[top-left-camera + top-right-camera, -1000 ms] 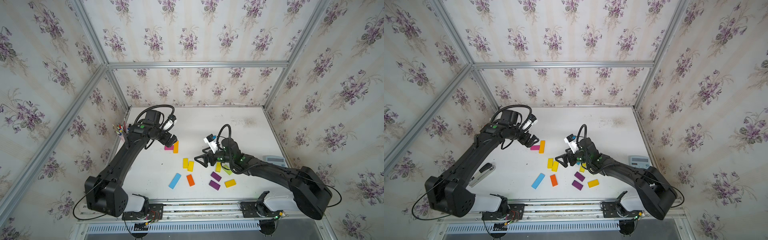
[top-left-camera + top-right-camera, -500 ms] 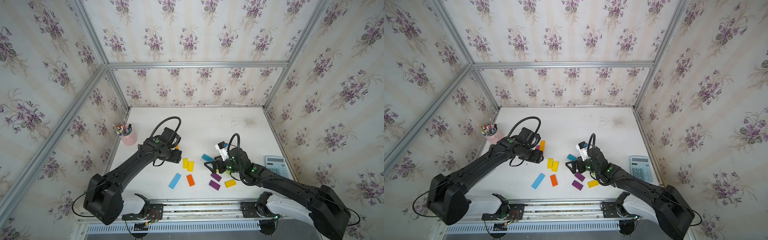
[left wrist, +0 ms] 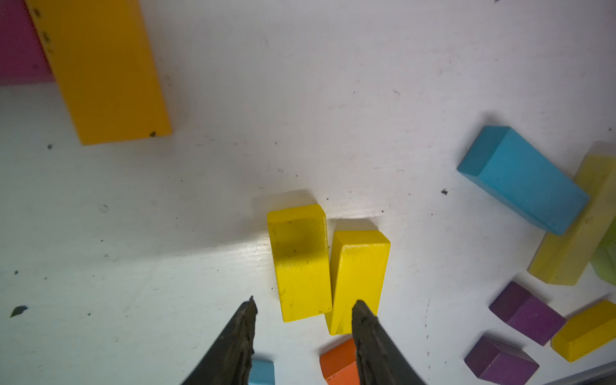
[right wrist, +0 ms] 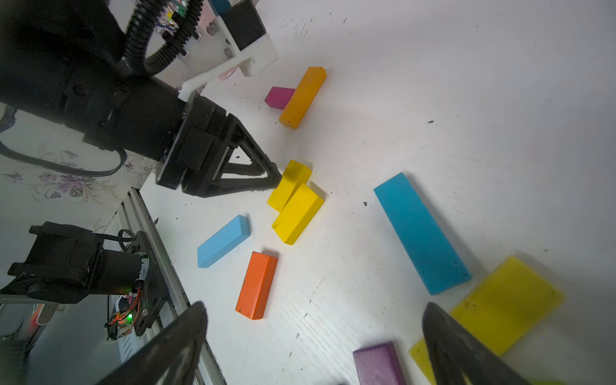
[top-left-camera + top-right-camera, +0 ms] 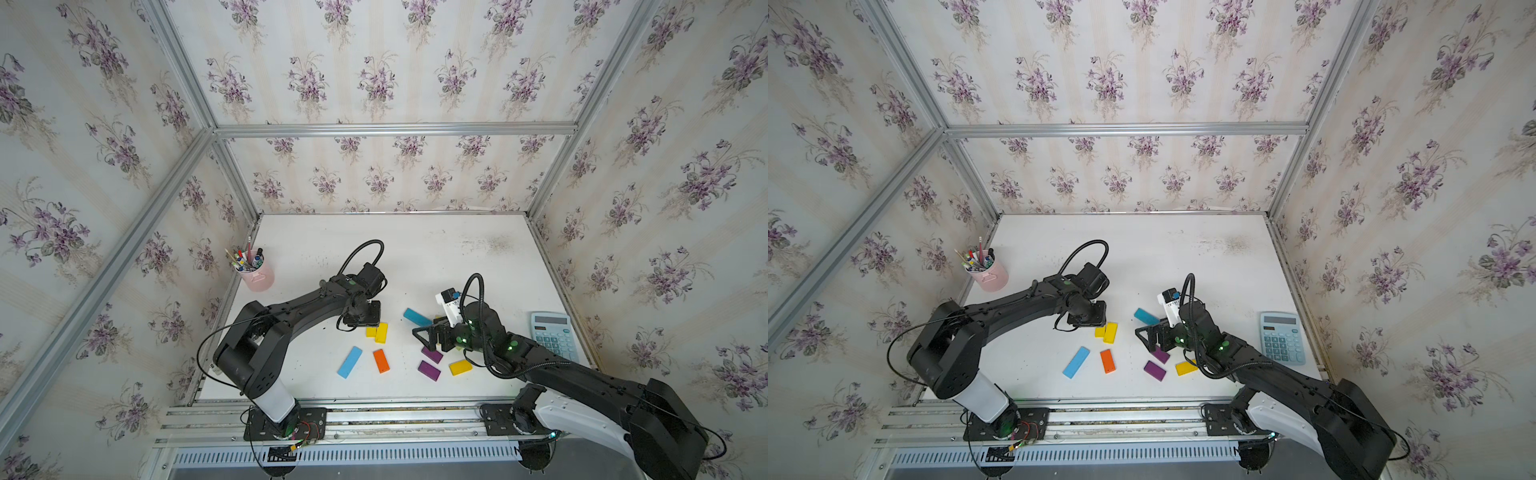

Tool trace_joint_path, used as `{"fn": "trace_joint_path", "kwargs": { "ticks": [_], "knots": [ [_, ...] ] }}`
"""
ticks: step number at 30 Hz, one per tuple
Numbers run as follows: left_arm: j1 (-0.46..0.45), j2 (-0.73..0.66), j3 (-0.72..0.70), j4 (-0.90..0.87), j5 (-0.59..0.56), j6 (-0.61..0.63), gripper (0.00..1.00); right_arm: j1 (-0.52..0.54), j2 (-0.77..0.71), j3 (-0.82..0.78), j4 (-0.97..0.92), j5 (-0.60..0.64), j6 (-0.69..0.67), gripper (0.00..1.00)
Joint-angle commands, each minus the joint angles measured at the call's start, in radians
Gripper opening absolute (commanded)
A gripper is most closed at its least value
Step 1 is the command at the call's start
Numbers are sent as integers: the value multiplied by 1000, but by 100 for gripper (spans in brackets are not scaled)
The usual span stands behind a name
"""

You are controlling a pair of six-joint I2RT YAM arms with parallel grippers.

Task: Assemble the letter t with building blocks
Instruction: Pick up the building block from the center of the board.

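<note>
The letter t is only just started. A long orange-yellow block (image 4: 301, 96) lies flat on the white table (image 5: 415, 257), and a short pink block (image 4: 279, 97) touches its side. Near them lies a yellow block (image 3: 300, 263), with the other yellow block (image 3: 358, 276) right against it.

The job now looks like picking up one yellow piece to add to the t. The left gripper (image 3: 305, 301) is down low at the end of the yellow block. Its fingers are partly apart, with that end between them. One finger looks to be over the other yellow block. They pinch nothing yet.

Next, it should squeeze just one block, not both. The right gripper (image 4: 315, 306) is spread wide and empty, near the teal block (image 4: 421, 233).
</note>
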Motion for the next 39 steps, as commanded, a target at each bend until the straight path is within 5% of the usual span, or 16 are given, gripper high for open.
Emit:
{"fn": "trace_joint_path", "kwargs": {
  "ticks": [1, 12, 20, 39],
  "knots": [
    [-9, 24, 12, 13, -56, -65, 48, 2, -13, -3, -1, -15, -11, 100],
    [-17, 57, 17, 0, -85, -68, 47, 16, -47, -46, 54, -128, -10, 100],
    [-26, 78, 14, 15, -75, -69, 47, 106, -17, -71, 114, -86, 35, 100],
    [-63, 94, 44, -32, -123, -54, 50, 106, 4, -52, 103, -70, 18, 100]
  ]
}}
